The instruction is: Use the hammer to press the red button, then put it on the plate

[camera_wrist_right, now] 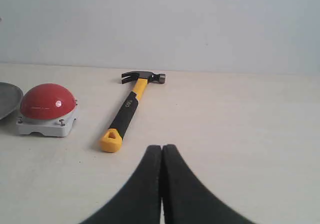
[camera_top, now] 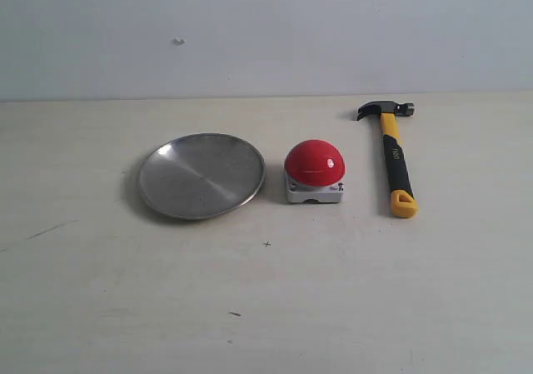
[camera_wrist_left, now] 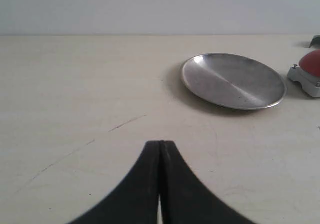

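The hammer (camera_top: 393,157) lies flat on the table at the right, dark head toward the back wall, yellow tip toward the front; the right wrist view also shows the hammer (camera_wrist_right: 127,112). The red button (camera_top: 314,171) sits on its grey base in the middle, and appears as the red button (camera_wrist_right: 47,109) in the right wrist view. The silver plate (camera_top: 201,175) rests left of it, also seen as the plate (camera_wrist_left: 232,80). My left gripper (camera_wrist_left: 160,143) is shut on nothing, well short of the plate. My right gripper (camera_wrist_right: 162,146) is shut and empty, well short of the hammer. Neither arm shows in the exterior view.
A pale wall (camera_top: 266,32) closes off the back of the table (camera_top: 266,307). Faint scratches and small dark specks mark the tabletop in front of the objects.
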### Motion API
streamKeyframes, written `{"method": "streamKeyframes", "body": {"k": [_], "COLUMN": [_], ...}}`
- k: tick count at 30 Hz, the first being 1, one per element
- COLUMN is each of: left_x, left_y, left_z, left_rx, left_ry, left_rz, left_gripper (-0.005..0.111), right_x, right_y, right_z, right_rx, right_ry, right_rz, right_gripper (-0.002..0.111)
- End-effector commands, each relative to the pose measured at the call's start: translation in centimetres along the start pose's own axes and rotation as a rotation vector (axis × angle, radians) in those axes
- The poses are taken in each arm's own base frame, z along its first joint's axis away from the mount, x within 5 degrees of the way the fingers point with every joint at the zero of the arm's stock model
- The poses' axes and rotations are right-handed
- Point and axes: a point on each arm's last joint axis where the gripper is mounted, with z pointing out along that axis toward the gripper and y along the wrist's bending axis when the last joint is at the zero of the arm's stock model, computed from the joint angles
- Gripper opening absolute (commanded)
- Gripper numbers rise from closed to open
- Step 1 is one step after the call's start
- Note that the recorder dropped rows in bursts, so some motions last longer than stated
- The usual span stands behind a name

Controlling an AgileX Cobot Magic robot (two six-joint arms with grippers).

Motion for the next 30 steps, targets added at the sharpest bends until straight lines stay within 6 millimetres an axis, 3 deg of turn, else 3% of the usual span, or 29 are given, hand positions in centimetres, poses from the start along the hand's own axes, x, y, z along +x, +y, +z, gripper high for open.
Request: {"method": "streamKeyframes", "body": {"k": [1,15,20,26,29,30], "left_x": [-0.1,-0.1,-0.1,-0.1,-0.1,-0.1], "left_y": [0.0,0.0,0.0,0.0,0.0,0.0], "left_z": [0.0,0.0,0.0,0.0,0.0,0.0], "left_rx": [-0.002,-0.002,-0.002,-0.002,-0.002,-0.002], "left_ry": [-0.013,-0.013,-0.013,-0.013,-0.013,-0.013], "left_rz": [0.001,0.001,0.001,0.001,0.001,0.001], "left_gripper": [0.000,0.000,0.000,0.000,0.000,0.000], "right_x": [0.1,-0.1,-1.7,-3.6,-4.3,-5.2], "right_y": [-0.1,-0.1,-0.1,-0.6,-0.9,-1.2], "right_z": [0.0,0.0,-0.2,-0.8,-1.2,-1.9], "right_rx": [0.017,0.013,-0.002,-0.039,-0.039,-0.029], "right_ry": [-0.003,-0.021,-0.206,-0.428,-0.525,-0.656], "right_rz": [-0.035,-0.023,0.111,0.489,0.526,0.524], "right_gripper": [0.000,0.000,0.000,0.000,0.000,0.000]}}
